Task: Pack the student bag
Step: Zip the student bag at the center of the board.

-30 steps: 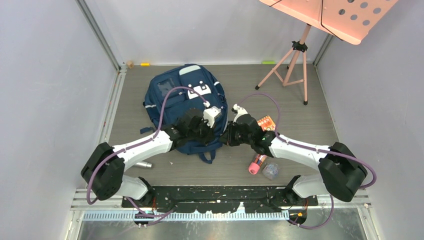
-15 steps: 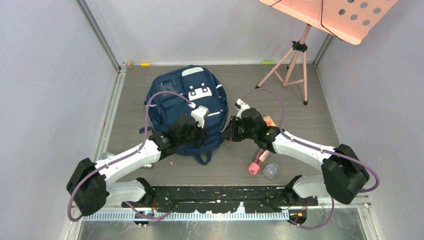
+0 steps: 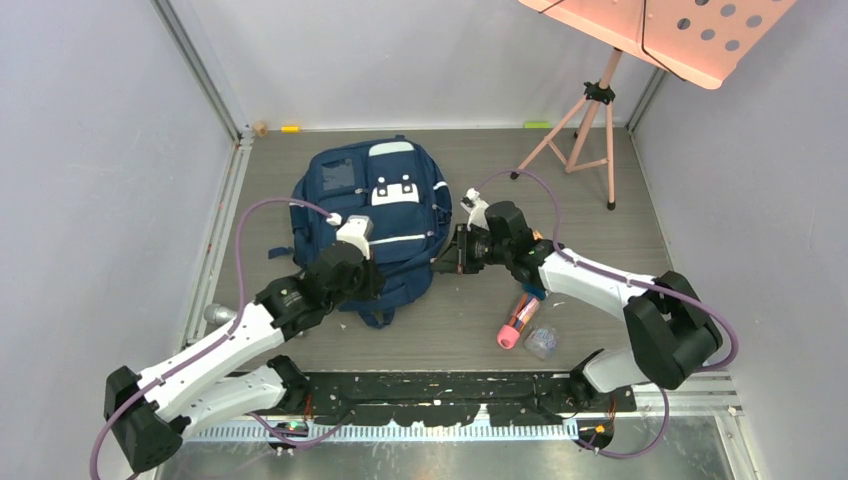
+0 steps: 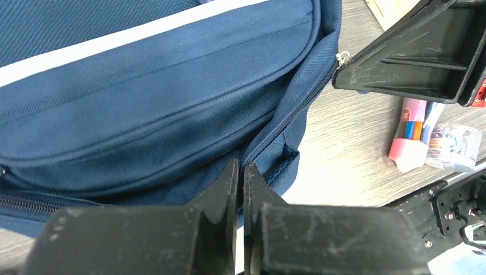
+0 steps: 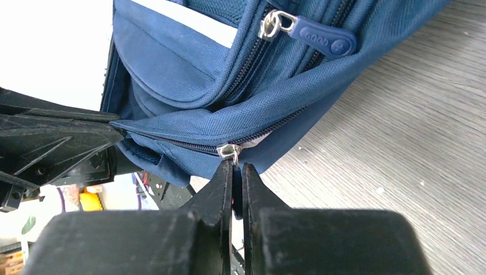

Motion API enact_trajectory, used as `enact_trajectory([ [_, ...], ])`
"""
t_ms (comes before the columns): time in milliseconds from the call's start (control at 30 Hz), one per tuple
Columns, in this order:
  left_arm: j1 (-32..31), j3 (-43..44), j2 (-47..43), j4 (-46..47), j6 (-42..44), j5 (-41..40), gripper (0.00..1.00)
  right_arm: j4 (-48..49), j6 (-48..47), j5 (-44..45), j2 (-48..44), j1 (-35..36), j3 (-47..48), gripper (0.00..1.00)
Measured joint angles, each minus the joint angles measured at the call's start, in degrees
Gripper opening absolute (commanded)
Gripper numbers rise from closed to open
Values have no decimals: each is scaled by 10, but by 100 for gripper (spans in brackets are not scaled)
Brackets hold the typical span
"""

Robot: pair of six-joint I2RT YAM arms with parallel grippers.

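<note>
Change: my left pincer (image 4: 241,172) has just clenched shut at the near hem of the large navy blue fabric backpack (image 3: 372,210), which lies left of centre on the bench (image 3: 620,225); fabric hold unconfirmed. My right pincer (image 5: 234,172) grips the silver zip slider (image 5: 229,151). I judge unzipping imminent.

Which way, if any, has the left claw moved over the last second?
Yes. In the top view the left claw has swung left along the bag's near edge, away from the pink stand's tripod.

Student bag (image 3: 375,215): large navy backpack, pale stripes, white patch on front pocket; lying flat front-up at table centre-left, zips mostly closed, straps trailing near side.
</note>
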Motion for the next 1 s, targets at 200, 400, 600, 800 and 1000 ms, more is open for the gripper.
enact_trajectory([
  [200,0,10,-30,-50,-25,-27,0,16,-1,-36,21,-1,11,0],
  [400,13,24,-45,-104,28,-33,27,-22,-23,-14,26,-43,6,1],
  [600,21,49,16,-82,81,53,51,-33,-44,20,28,-91,-9,0],
  [800,21,92,123,2,98,151,62,-35,-56,18,19,-84,-15,1],
  [1000,-2,125,213,84,98,182,67,-35,-59,19,7,-83,-18,1],
])
